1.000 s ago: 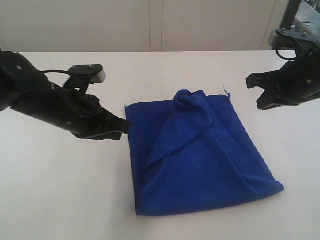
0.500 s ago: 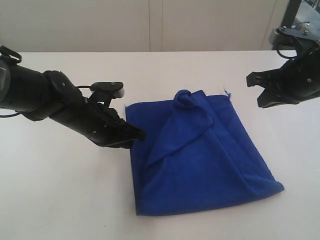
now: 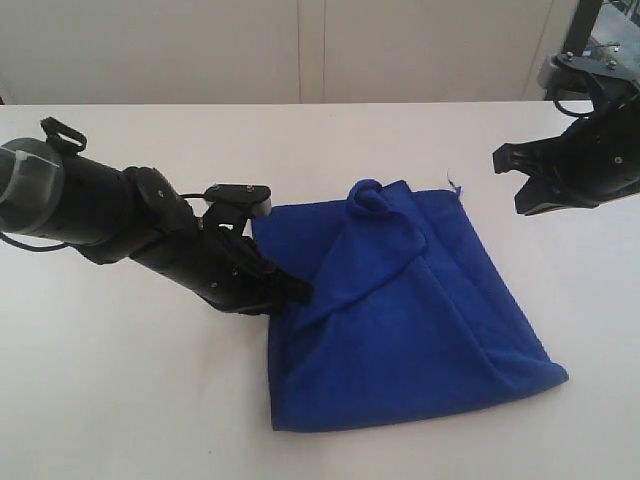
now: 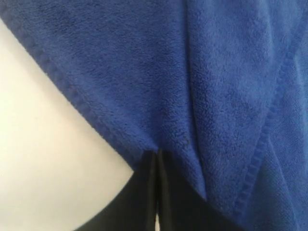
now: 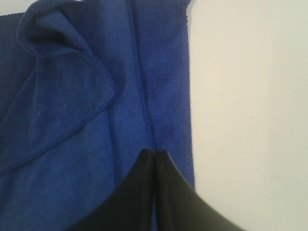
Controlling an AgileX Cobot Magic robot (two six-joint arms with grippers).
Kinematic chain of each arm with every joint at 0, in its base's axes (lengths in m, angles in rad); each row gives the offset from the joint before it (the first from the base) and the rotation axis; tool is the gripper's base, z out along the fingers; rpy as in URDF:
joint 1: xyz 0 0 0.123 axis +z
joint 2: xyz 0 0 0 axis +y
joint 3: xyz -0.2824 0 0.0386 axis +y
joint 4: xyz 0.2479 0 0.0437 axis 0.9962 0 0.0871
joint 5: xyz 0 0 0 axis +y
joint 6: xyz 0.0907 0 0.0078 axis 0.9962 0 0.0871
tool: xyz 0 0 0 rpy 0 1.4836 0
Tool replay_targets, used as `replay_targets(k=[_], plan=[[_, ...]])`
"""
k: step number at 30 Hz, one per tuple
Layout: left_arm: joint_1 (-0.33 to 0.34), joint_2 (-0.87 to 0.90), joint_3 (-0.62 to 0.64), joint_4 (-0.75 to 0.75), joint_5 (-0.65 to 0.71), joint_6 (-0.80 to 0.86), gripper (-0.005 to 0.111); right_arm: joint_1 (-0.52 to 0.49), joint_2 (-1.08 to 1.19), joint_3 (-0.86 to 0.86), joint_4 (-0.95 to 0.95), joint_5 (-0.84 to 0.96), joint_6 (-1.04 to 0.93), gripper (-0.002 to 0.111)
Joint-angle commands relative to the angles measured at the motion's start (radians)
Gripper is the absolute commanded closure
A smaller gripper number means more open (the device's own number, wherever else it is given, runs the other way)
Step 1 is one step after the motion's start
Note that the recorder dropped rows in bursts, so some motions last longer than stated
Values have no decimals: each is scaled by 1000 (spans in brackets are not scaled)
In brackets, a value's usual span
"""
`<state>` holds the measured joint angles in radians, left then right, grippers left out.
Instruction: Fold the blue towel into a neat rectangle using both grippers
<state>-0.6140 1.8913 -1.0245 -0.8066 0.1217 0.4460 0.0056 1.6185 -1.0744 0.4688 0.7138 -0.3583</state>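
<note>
Our left gripper (image 4: 158, 161) has its black fingers pressed flat against each other with only a hairline seam between them. The stitched edge of the deep royal-blue microfibre towel (image 3: 400, 300) meets the tips there. The cloth lies over the very ends, and we cannot tell whether any of it is pinched. Ahead of these jaws the towel spreads out across the white tabletop (image 3: 130, 400). It is partly folded, and a loose flap (image 3: 345, 270) runs diagonally across it just beyond the tips. That flap ends in a bunched twist (image 3: 368, 197) at the edge far ahead of them. Behind and to the outer side of the left jaws we see only bare white table. The arm lies low over it, reaching in towards the cloth's side hem. Our right gripper (image 5: 154, 155) is also closed, finger against finger, with nothing between them. It hangs raised above the table, well apart from the towel and outside the cloth's far corner, where a small pale thread (image 3: 456, 184) sticks up. From its wrist view a straight hemmed side of the towel runs away from the tips. Blue cloth lies on one side of that hem and open white table on the other.
</note>
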Motion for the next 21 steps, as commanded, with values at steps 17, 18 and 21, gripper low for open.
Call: replay_targets(k=[17, 18, 21], plan=[[87, 6, -1, 188, -11, 2, 107, -6, -9, 4, 0, -1, -5, 108], [94, 6, -1, 188, -5, 4, 107, -6, -9, 4, 0, -1, -5, 108], [126, 6, -1, 224, 12, 2, 107, -6, -9, 4, 0, -1, -5, 108]])
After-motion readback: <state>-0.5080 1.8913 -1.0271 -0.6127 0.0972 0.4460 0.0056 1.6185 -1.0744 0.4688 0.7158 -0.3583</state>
